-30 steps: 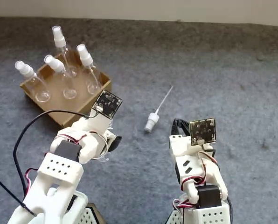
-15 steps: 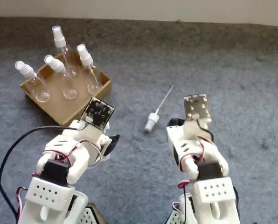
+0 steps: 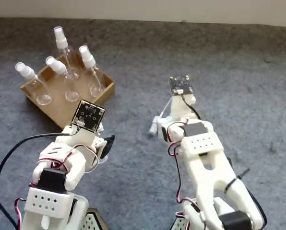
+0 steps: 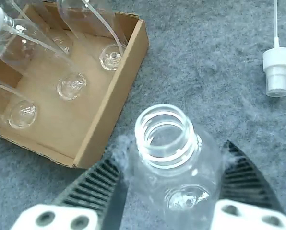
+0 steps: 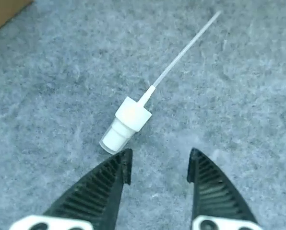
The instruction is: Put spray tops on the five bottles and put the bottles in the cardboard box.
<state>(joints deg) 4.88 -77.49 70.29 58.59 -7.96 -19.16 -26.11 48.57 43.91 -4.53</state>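
Counts: five clear bottles, five white spray tops, one cardboard box (image 3: 56, 109), two arms. Four capped bottles (image 3: 66, 79) stand leaning in the box at far left, each a clear plastic cylinder with a white pump top and a thin dip tube inside, round bases on the brown cardboard floor. The fifth, the open bottle (image 4: 174, 184), is see-through with a threaded neck and no cap. It is upright and pinched between the ribbed black jaws of the left gripper (image 4: 172, 149), just near and right of the box's near corner. The loose spray top (image 5: 127, 123) is a stepped white plastic cylinder with a long, thin, straight tube. It lies flat on the grey carpet (image 3: 239, 86) right of the box, mid-table, with the tube pointing far-right. The right gripper (image 5: 160, 153) hangs over the carpet with its jaws spread and nothing between them, and the cap end of the spray top sits just beside one fingertip. The carpet is fuzzy and felt-like. The arms are white plastic with black toothed fingers.
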